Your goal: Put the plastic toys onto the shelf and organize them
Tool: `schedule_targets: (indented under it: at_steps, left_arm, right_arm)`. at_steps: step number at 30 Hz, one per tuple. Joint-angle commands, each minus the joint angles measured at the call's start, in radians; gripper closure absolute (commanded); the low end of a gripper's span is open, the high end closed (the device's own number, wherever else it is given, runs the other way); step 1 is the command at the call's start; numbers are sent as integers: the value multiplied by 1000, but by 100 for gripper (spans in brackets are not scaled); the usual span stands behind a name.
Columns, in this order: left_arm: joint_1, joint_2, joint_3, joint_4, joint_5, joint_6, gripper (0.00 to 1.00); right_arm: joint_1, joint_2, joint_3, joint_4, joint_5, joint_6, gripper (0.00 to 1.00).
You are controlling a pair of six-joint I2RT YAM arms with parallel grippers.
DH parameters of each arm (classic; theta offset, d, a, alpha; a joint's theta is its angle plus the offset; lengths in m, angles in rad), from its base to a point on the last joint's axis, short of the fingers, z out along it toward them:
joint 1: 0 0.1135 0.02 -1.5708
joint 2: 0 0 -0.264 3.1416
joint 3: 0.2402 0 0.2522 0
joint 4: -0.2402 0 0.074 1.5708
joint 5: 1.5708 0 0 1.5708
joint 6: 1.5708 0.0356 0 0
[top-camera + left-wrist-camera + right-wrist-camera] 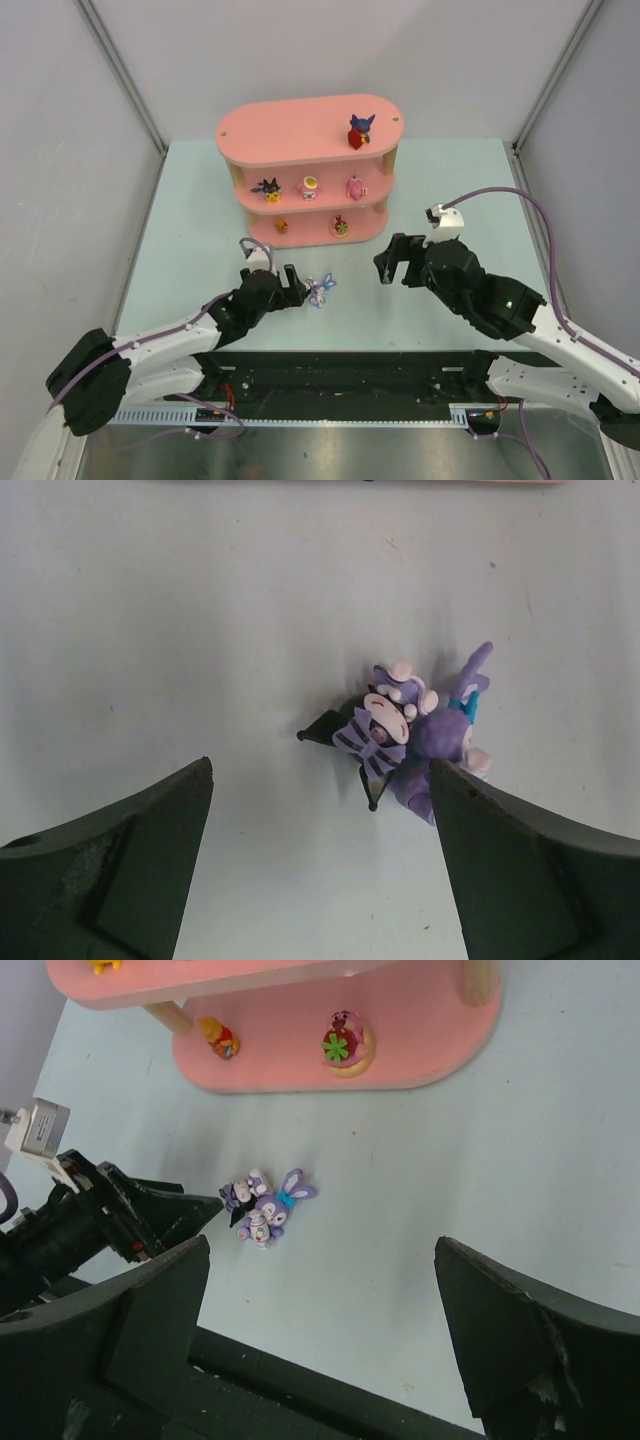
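Observation:
Two plastic toys lie touching on the table: a purple rabbit [442, 736] with a blue bow, and a black-eared figure [377, 730] with a striped bow. They show in the top view as the pair [319, 291]. My left gripper [320, 770] is open just short of them. My right gripper [320, 1245] hangs open above the table with nothing in it, to the right of the pair [262, 1207]. The pink shelf [300, 125] holds a red-purple toy [361, 130] on its top tier.
The middle tier carries a black-eared toy [267, 188], a yellow-pink one [310, 185] and a pink one [355, 187]. On the bottom tier stand an orange toy [218, 1038] and a red-green one [343, 1040]. Grey walls close in the table on both sides.

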Motion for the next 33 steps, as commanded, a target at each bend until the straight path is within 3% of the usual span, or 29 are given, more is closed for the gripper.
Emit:
schedule_targets:
  at_steps: [1, 17, 22, 26, 33]
  left_arm:
    - [34, 30, -32, 139, 20, -69, 7]
    - [63, 270, -14, 346, 112, -144, 12]
    - [68, 333, 3, 381, 144, -150, 23]
    - [68, 346, -1, 395, 166, -149, 39]
    - [66, 304, -51, 410, 200, -141, 49]
  right_arm:
    - [3, -14, -30, 66, -24, 34, 0]
    - [-1, -28, -98, 96, -42, 50, 0]
    - [-7, -31, -107, 95, -49, 47, 0]
    - [-18, -33, -109, 95, -53, 41, 0]
    - [-38, -26, -119, 104, -76, 37, 0]
